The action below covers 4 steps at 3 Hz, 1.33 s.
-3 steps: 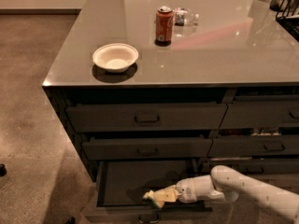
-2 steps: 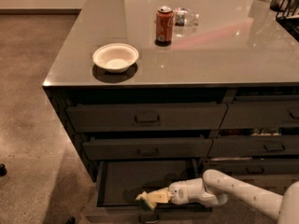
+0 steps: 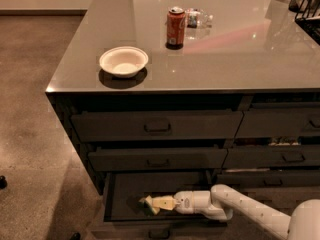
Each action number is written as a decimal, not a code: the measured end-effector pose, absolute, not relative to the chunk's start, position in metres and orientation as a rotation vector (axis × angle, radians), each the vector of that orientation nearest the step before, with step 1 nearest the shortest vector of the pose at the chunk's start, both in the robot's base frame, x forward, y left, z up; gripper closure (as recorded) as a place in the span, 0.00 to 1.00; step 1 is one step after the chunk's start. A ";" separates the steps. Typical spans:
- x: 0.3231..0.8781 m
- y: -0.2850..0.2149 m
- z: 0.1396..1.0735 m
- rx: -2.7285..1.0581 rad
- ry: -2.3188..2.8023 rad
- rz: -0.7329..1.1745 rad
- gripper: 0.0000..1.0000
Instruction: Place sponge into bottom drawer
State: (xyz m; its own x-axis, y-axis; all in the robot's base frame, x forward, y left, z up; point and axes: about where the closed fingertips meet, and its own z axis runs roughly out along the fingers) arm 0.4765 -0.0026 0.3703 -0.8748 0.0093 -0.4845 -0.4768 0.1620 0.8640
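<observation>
One cream gripper sits low inside the pulled-out bottom drawer, clamped on the pale yellow sponge

White arm reaching low leftward, wrist level, claw at lower centre, seemingly pinched closed.

The gripper is seen inside the bottom drawer, clamped on the sponge, whose end between the jaws is covered by them. Behind the jaws, the arm is cut off by the right and lower edges. Below the jaws, the drawer's front and its handle are clipped by the lower edge. Its rear, beyond the jaws, is hidden under the drawer above. Far above the jaws, a blurred clear object behind the can cannot be identified.
</observation>
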 end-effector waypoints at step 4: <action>0.542 -0.007 0.340 -0.314 1.941 1.544 1.00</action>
State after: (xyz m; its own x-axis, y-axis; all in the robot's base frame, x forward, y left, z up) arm 0.5422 -0.0068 0.3398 -0.7726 0.1941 -0.6045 -0.5455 0.2843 0.7884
